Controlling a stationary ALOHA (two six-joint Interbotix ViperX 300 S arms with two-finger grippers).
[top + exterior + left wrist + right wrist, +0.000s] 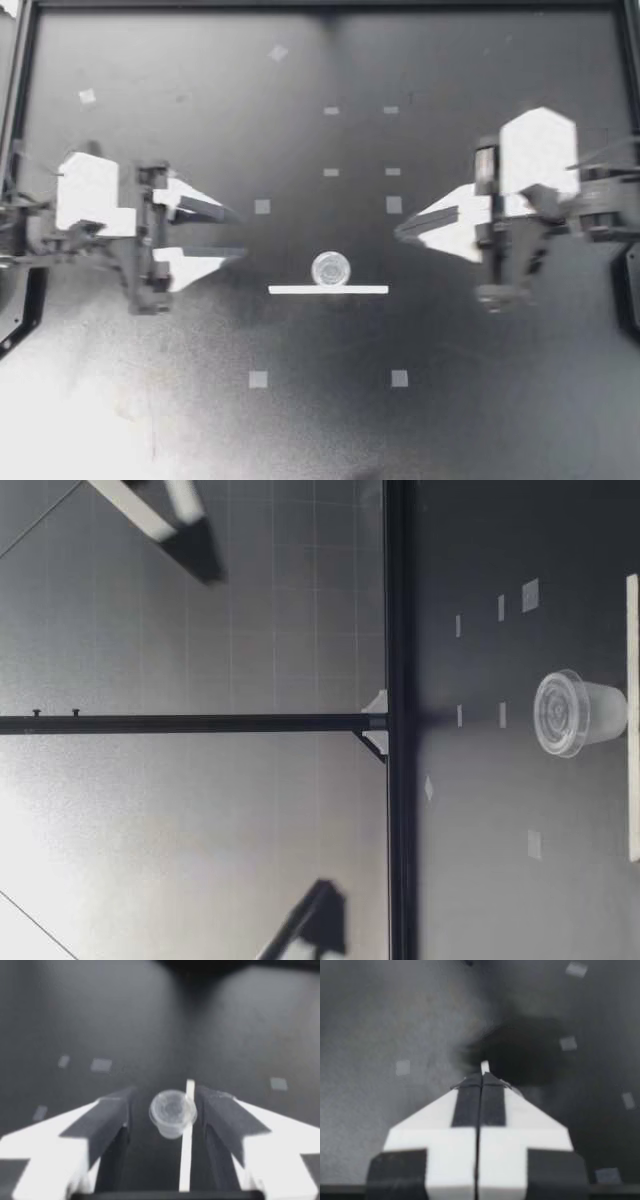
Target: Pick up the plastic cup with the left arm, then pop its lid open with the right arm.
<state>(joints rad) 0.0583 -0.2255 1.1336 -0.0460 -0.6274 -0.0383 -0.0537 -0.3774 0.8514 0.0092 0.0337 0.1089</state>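
One clear cup [331, 268] stands ahead of my wide-spread left gripper [241, 234], seemingly untouched.

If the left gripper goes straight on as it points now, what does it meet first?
Probably not the clear cup: the wrist view shows it ahead between the open fingers of my left gripper, but the gripper would likely pass above it.
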